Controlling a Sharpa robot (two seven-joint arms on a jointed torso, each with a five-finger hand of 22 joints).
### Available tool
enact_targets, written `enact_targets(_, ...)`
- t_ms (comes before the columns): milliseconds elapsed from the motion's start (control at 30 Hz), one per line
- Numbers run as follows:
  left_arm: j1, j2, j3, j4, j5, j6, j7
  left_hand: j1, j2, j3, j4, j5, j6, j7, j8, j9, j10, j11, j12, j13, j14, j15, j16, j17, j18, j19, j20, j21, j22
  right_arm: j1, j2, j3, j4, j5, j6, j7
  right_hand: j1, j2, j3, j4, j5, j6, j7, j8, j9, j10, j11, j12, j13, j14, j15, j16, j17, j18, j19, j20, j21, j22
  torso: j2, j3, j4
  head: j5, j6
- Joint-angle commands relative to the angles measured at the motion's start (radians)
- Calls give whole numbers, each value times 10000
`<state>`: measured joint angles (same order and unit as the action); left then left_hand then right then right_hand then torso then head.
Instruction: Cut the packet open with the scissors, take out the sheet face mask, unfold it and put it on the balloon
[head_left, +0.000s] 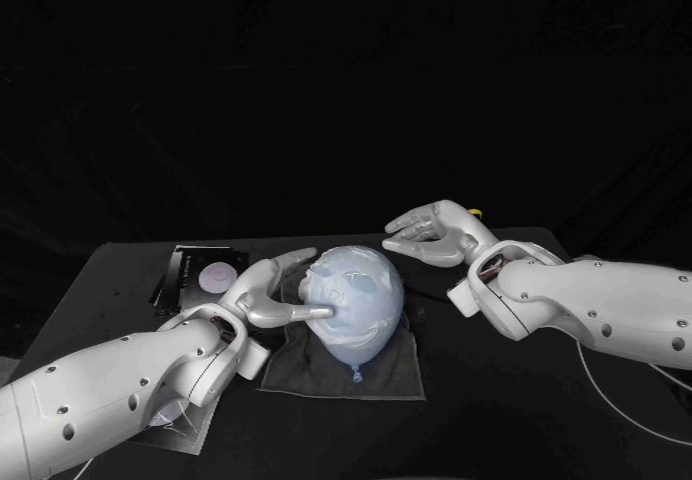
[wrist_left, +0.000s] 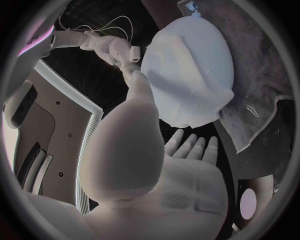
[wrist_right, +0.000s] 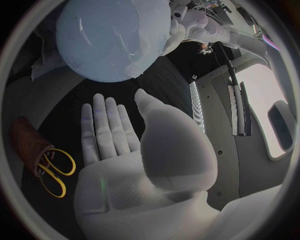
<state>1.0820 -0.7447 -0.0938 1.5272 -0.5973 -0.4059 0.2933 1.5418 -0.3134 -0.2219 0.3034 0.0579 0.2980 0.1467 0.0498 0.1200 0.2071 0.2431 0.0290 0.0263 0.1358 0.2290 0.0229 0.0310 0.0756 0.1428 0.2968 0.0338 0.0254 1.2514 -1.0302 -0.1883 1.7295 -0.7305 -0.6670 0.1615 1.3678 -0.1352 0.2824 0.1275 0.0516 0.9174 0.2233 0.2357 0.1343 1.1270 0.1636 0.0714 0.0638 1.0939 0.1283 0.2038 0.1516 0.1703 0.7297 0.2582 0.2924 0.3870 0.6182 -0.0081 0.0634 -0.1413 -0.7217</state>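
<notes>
The left hand (head_left: 267, 297), spread, touches the balloon (head_left: 355, 352) at nine o'clock; sheet face mask (head_left: 346, 285) already on, right hand (head_left: 437, 233) splayed empty at two.

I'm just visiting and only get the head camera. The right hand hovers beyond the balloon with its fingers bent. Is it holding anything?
Observer: No. The right wrist view looks onto the palm of the right hand. It is bare, the fingers are stretched out, and nothing is between them.
Visitor: And where are the scissors?
Observer: In that same view their yellow handles lie just left of the hand. The blades point into a brown holder. I cannot tell whether they sit inside it or only against it.
</notes>
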Motion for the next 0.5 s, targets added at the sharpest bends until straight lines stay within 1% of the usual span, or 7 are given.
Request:
enact_targets(33,51,-170,40,163,189,578,666,-59,16,-39,-5,15,-10,1323,-29,7,-21,21,-28,6,-23,24,-12,5,-123,-86,11,-53,-11,-83,-308,-18,280,-377,438,110,0,-9,-95,133,-11,231,-98,27,25,322,-127,17,14,455,-164,144,93,169,557,-159,51,-128,-88,-32,6,-49,-90)
enact_targets(100,73,-310,56,220,137,704,651,-58,16,-44,-4,17,28,1334,-17,21,32,35,-16,15,8,30,-3,13,-146,-85,13,-52,-10,-129,-565,-49,467,-506,445,44,5,-24,-151,240,-9,383,-185,15,32,569,-230,21,25,789,-289,258,203,164,979,-308,83,-233,-129,-55,6,-67,-137)
enact_targets(200,91,-482,68,258,139,862,631,-57,16,-50,-4,17,47,1344,-9,28,58,45,-9,20,28,40,5,18,-163,-83,14,-50,-9,-184,-888,-90,715,-690,355,-14,-14,-60,-216,394,-6,504,-291,-9,36,952,-370,83,64,1327,-473,496,397,165,1494,-497,183,-302,-170,-69,3,-119,-178)
enact_targets(333,102,-693,75,265,240,1066,584,-57,16,-50,-4,17,47,1344,-9,28,58,45,-9,20,28,40,5,18,-163,-83,14,-50,-9,-323,-1320,-138,1038,-899,133,-127,-4,-185,-317,710,1,728,-569,11,77,1848,-719,295,251,2599,-927,1202,1007,164,2728,-960,619,-275,-224,-87,14,-126,-293)
enact_targets(367,103,-739,75,267,255,1096,574,-65,13,-55,-4,14,64,1353,-2,34,61,56,-6,21,36,51,10,21,-175,-80,13,-49,-8,-371,-1409,-152,1109,-931,85,-173,13,-232,-348,757,14,740,-640,12,87,2123,-819,400,345,3010,-1055,1467,1203,167,3075,-1089,786,-224,-241,-96,19,-124,-353)
enact_targets(433,105,-839,76,291,271,1086,585,-67,13,-57,-4,13,66,1355,0,35,64,58,-6,21,50,54,13,24,-176,-79,13,-48,-7,-484,-1567,-179,1263,-982,16,-320,35,-279,-411,843,24,829,-796,79,130,2648,-1019,637,590,3675,-1291,2023,1601,166,3696,-1338,1116,-103,-254,-98,28,-138,-381)
enact_targets(500,107,-960,79,350,268,1023,636,-64,20,-49,-5,13,215,1380,35,92,204,89,19,41,151,91,37,49,-181,-72,14,-45,-6,-664,-1726,-214,1460,-1042,-24,-590,-40,-371,-617,992,22,1051,-1024,300,272,3369,-1284,1108,1109,4183,-1570,3016,2301,151,4401,-1644,1572,107,-262,-98,21,-147,-427)
